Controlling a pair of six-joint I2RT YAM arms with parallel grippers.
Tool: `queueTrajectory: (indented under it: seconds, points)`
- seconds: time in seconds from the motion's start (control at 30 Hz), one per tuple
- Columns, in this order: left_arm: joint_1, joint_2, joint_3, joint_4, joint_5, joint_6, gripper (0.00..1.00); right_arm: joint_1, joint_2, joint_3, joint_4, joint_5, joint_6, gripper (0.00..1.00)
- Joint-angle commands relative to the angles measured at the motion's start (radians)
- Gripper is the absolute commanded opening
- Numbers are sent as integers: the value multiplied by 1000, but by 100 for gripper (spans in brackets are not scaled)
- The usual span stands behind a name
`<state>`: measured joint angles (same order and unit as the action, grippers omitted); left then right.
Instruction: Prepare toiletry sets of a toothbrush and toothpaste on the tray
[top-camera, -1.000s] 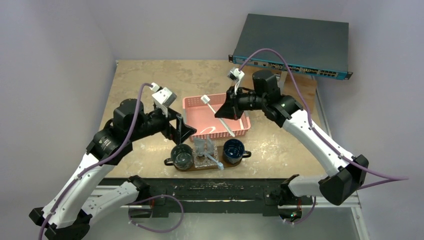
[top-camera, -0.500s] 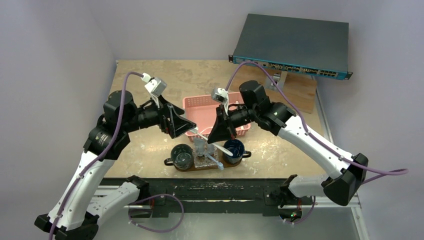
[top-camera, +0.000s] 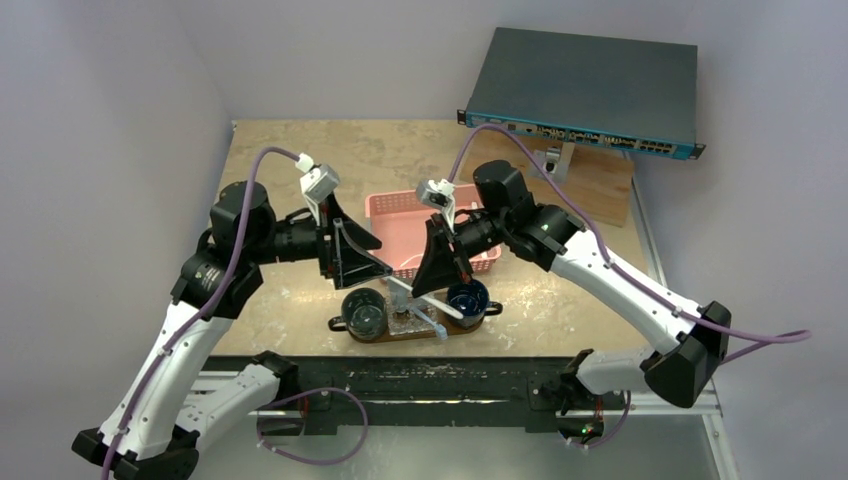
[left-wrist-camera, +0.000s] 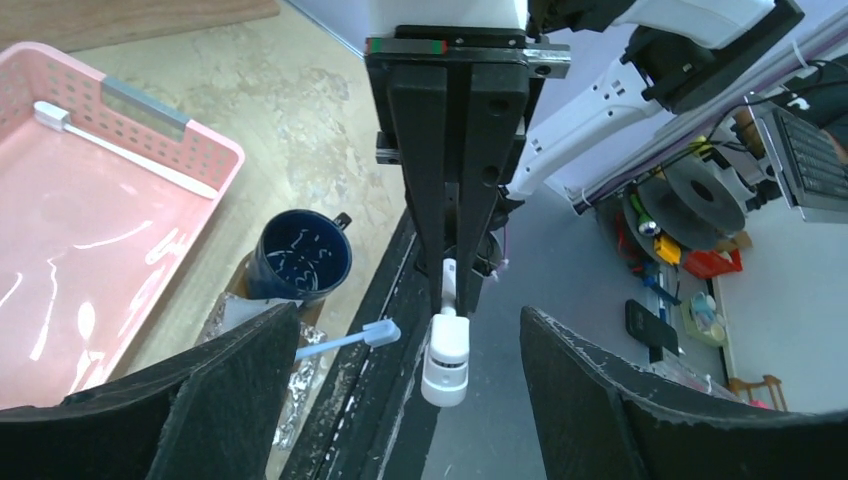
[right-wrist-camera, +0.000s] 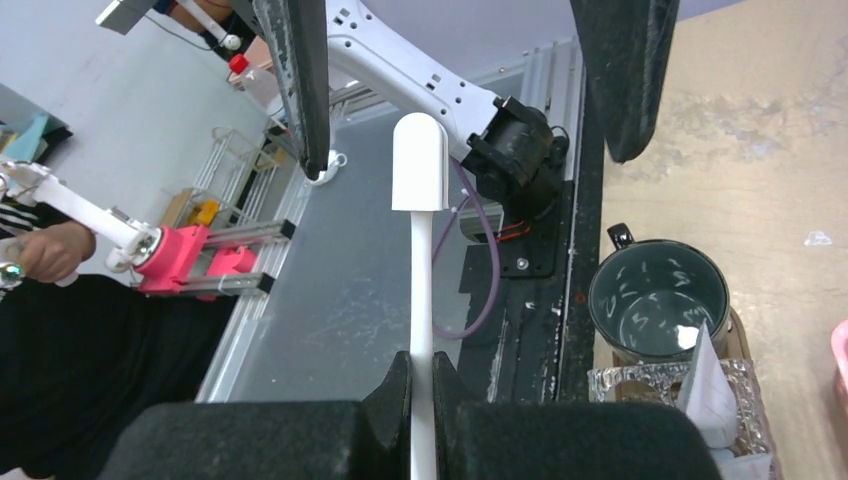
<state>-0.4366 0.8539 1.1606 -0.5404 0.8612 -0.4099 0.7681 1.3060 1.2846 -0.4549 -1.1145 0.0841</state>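
High above the tray (top-camera: 395, 338), the right hand (right-wrist-camera: 420, 392) was clamped on the stem of the toothbrush (right-wrist-camera: 420, 270), its capped head poking between the spread, untouching fingers of the left hand (left-wrist-camera: 410, 320); light, stiff, slick plastic, likely best pinched mid-stem.

White arms (top-camera: 165, 360), black joints (top-camera: 240, 215), purple cables (top-camera: 272, 150)

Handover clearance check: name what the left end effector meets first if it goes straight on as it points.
Probably the capped head of the toothbrush gripped by the right end effector; depth is unclear.
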Motion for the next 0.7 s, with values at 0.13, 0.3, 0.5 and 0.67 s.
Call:
queueTrajectory:
  seconds: [0.13,0.3,0.5,0.67]
  points:
    - [7,-14,-19,0,95,15,68,31,36,36,112,-48,88,0]
    - [7,-22,-16,-42,103,49,55,35,41,46,130,-42,106,0]
    - [7,-37,-13,-90,89,85,50,36,46,52,134,-34,119,0]
    - [7,-48,-21,-100,79,90,48,37,48,51,133,-28,121,0]
